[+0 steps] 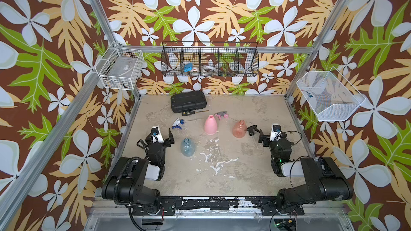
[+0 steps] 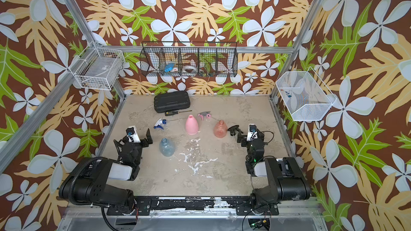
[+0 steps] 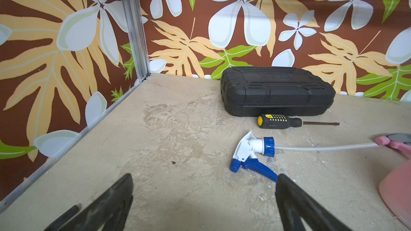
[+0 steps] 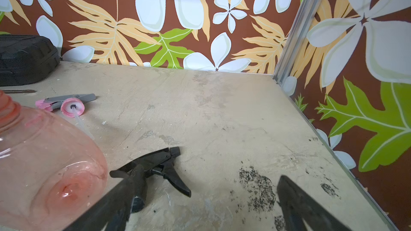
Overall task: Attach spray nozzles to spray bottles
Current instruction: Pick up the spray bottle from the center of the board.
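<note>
Three spray bottles stand on the table: a clear bluish one [image 1: 188,147], a pink cone [image 1: 210,125] and an orange-red one [image 1: 239,129]. Three spray nozzles lie loose: white-and-blue [image 3: 249,150], grey-and-pink [image 4: 69,103] and black [image 4: 155,167]. My left gripper [image 3: 205,178] is open and empty, just left of the bluish bottle, with the white-and-blue nozzle ahead of one fingertip. My right gripper [image 4: 202,181] is open and empty too. The black nozzle lies by one of its fingers, beside the orange-red bottle [image 4: 44,158].
A flat black ribbed case [image 1: 188,101] sits at the back of the table, with a black-and-yellow screwdriver [image 3: 278,121] in front of it. Wire baskets hang on the left [image 1: 121,68], back [image 1: 210,60] and right [image 1: 329,95] walls. Metal frame rails edge the table.
</note>
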You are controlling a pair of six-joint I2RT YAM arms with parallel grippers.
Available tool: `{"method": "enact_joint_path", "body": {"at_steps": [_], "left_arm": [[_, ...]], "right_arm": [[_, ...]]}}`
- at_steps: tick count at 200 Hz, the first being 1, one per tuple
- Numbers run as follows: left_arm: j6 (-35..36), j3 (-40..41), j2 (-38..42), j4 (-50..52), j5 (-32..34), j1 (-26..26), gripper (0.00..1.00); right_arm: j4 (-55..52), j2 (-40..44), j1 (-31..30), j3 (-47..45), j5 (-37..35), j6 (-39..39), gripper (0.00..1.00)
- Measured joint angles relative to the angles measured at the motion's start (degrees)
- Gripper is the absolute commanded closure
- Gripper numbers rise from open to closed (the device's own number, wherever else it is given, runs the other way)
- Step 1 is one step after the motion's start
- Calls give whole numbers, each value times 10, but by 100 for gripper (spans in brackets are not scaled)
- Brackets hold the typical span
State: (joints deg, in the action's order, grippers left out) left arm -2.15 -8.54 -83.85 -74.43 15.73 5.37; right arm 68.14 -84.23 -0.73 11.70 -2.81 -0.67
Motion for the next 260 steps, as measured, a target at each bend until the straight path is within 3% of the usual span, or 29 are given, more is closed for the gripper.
{"method": "enact_joint_path", "body": {"at_steps": [260], "left_arm": [[-5, 1, 16, 10, -7, 0, 0]], "right_arm": [[-1, 3, -4, -1, -4, 0, 0]]}}
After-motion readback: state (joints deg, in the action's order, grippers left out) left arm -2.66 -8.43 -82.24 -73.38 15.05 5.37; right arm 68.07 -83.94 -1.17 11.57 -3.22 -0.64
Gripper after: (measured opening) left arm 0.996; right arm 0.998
